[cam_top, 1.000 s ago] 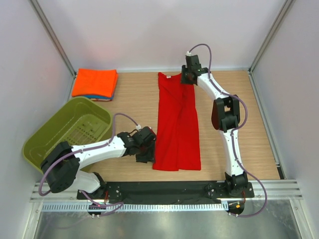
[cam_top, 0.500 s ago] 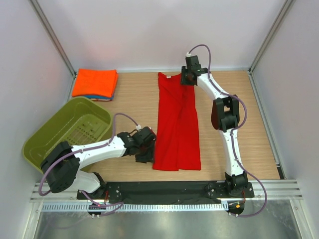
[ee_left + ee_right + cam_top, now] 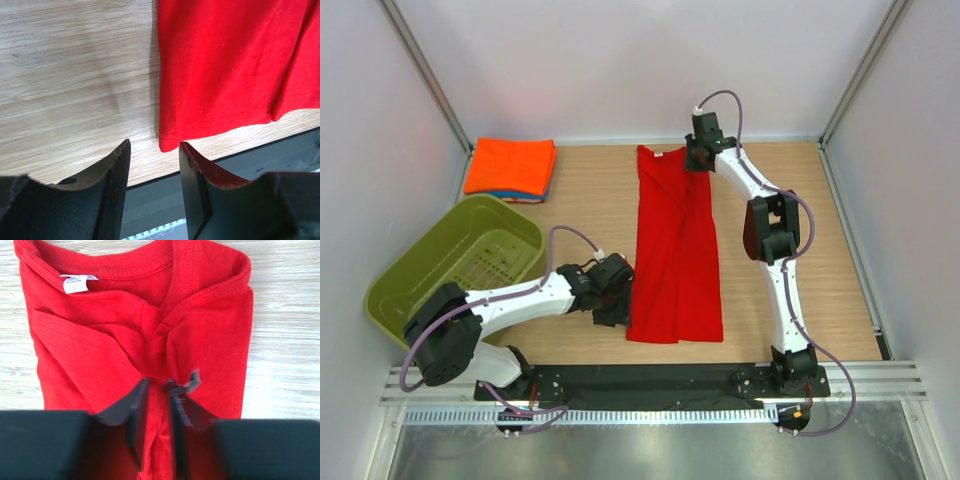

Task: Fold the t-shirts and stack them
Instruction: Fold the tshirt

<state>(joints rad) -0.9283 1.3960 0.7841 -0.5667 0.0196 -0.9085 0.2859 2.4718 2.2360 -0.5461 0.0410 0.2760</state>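
Pale wood worktop (image 3: 580,200): it carries everything here, and my two arms are bolted at its near edge.
Olive-green basket (image 3: 392,268): it sits against the left edge, towards the near left corner. It is tilted, and I see nothing in it from above.
Red t-shirt (image 3: 675,260): it lies in the middle of the worktop, folded lengthwise into one long strip. The collar end points at the far edge and the hem at the near edge. The cloth is flat near the hem and creased up by the collar.
Orange t-shirt (image 3: 510,165): it is folded into a neat square in the far left corner, well apart from the red one.
Blue t-shirt (image 3: 525,197): it lies under the orange one, and only a thin edge shows on the near side of that stack.
My left hand (image 3: 153,145): it is low over bare wood just beside the near left corner of the red hem. The fingers are spread with nothing between them, and they do not touch the cloth.
My right hand (image 3: 157,385): it is down on the collar end of the red t-shirt. The fingers are drawn close together and pinch a raised ridge of red cloth, with creases fanning out from that spot.
Collar (image 3: 125,267): it is ribbed and lies open towards the far edge.
White neck label (image 3: 75,282): it is just inside the collar, towards the left in my right wrist view. Its print is too small to read.
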